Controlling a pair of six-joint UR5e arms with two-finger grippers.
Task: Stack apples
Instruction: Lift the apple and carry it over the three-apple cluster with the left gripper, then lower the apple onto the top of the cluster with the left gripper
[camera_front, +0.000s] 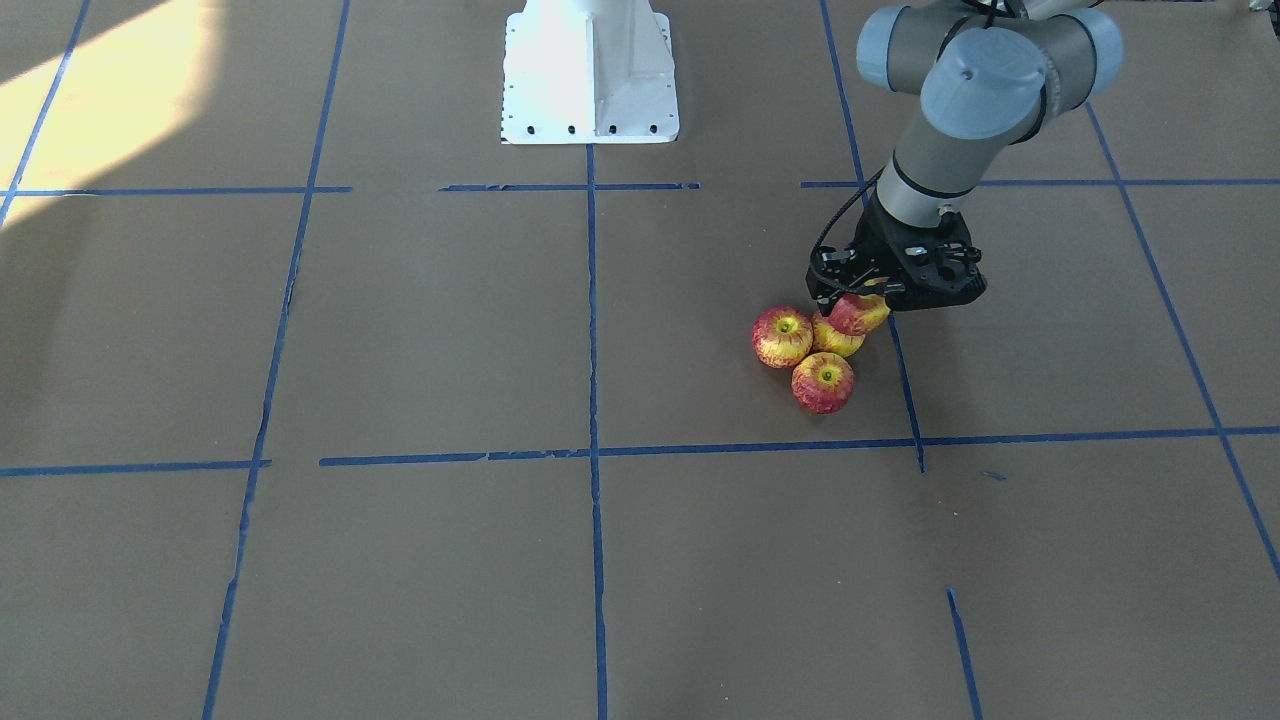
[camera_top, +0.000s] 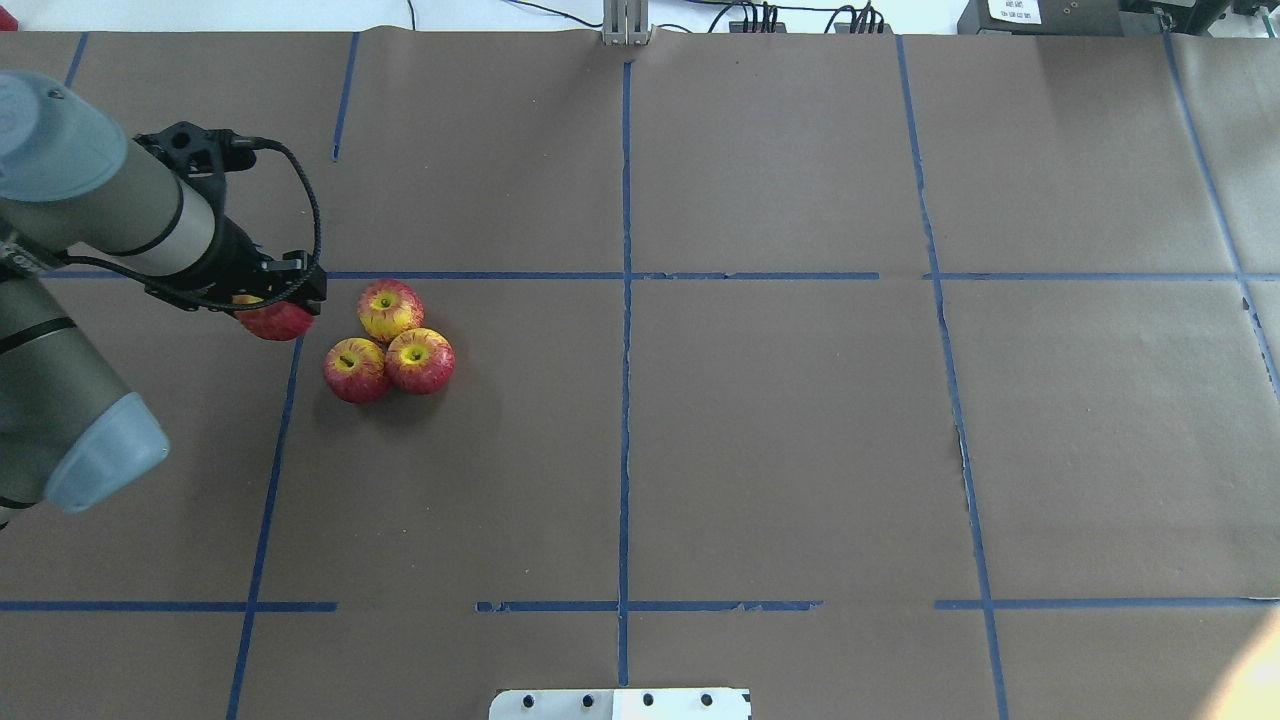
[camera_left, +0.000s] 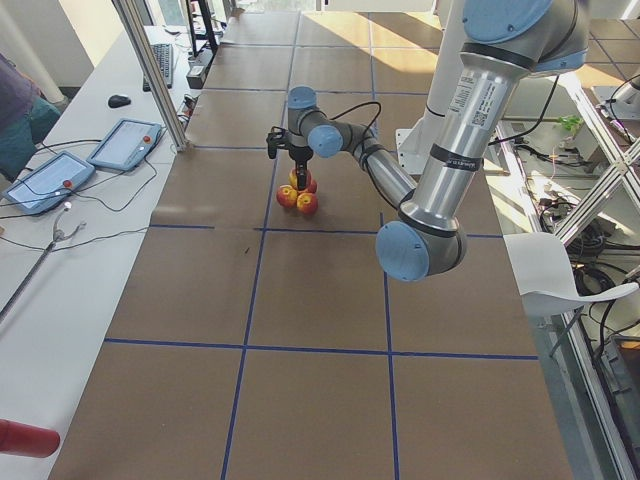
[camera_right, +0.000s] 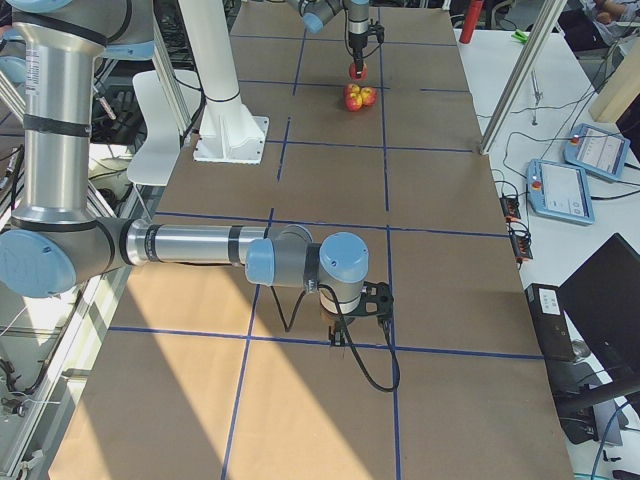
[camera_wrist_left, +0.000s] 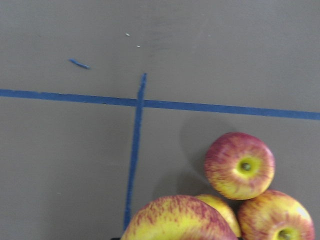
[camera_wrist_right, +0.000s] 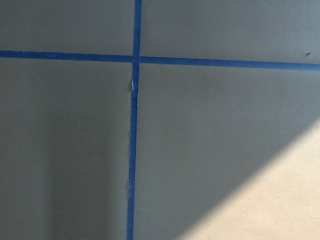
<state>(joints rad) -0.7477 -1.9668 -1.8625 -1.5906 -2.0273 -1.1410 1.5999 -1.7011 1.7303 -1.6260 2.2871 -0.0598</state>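
Three red-and-yellow apples lie touching in a cluster on the brown table: one at the back, two in front. In the front-facing view they are and a partly hidden one. My left gripper is shut on a fourth, redder apple, held above the table just beside the cluster. The left wrist view shows the held apple low in frame, with the cluster beyond it. My right gripper points down far from the apples; it is open.
Blue tape lines divide the table into squares. The white robot base stands at the robot's edge. Tablets and cables lie on a side bench. The right wrist view shows only table and tape.
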